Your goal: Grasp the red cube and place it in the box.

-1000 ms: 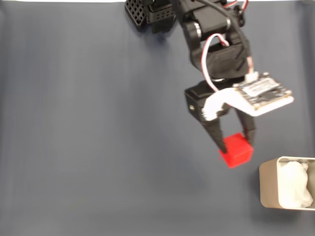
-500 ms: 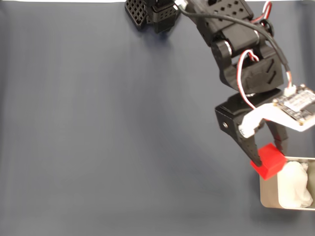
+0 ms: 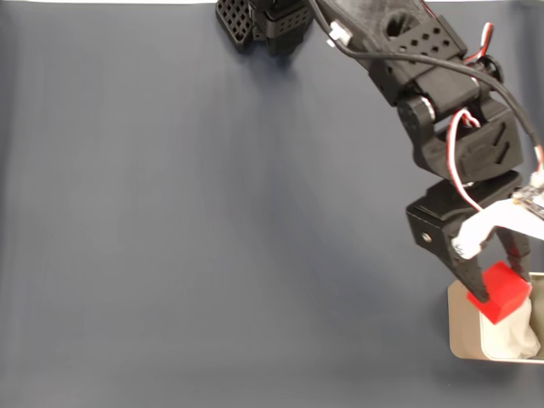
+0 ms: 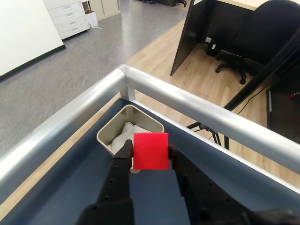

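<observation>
Dark blue table surface, edged by a rounded silver rail meeting at a corner. Beyond the rail: grey floor, wooden flooring, white drawer cabinet, black office chair, dark partition panel.

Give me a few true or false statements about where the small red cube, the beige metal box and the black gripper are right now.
1. The black two-finger gripper is clamped on the small bright red cube. True.
2. The red cube lies on the dark blue table surface, away from the gripper. False: it is held between the fingers, over the box in the fixed view.
3. The beige metal box holds white wrinkly padding. True.
4. The box sits at the left edge of the fixed view. False: it sits at the lower right.
</observation>
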